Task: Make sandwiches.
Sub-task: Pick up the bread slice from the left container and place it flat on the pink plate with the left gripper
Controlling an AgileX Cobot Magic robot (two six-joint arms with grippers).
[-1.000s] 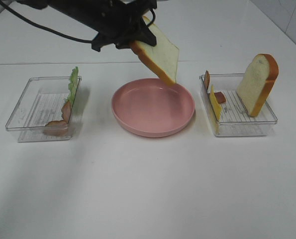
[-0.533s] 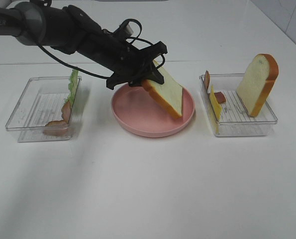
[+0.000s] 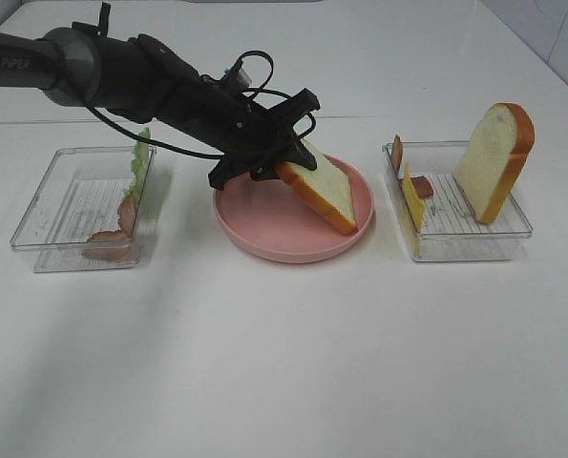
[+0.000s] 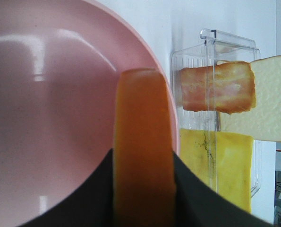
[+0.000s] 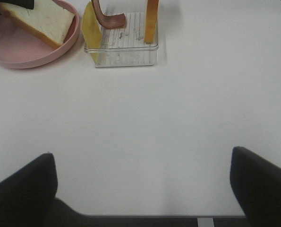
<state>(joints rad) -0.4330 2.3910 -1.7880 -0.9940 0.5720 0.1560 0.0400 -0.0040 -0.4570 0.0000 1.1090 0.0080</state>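
In claw (image 3: 285,170), bread (image 3: 326,187), perhaps touching plate (image 3: 250,229)

I'd call my workplace a lab test bench — one bare white tabletop (image 3: 284,382) with a white tiled wall (image 3: 556,38) at its far corner. The food is pretend: toy bread (image 3: 494,162) sorted into clear plastic trays (image 3: 37,205) (image 3: 513,231) flanking a pink plate (image 3: 284,250) — and loose black cable (image 3: 250,59) loops off my arm (image 3: 121,76).
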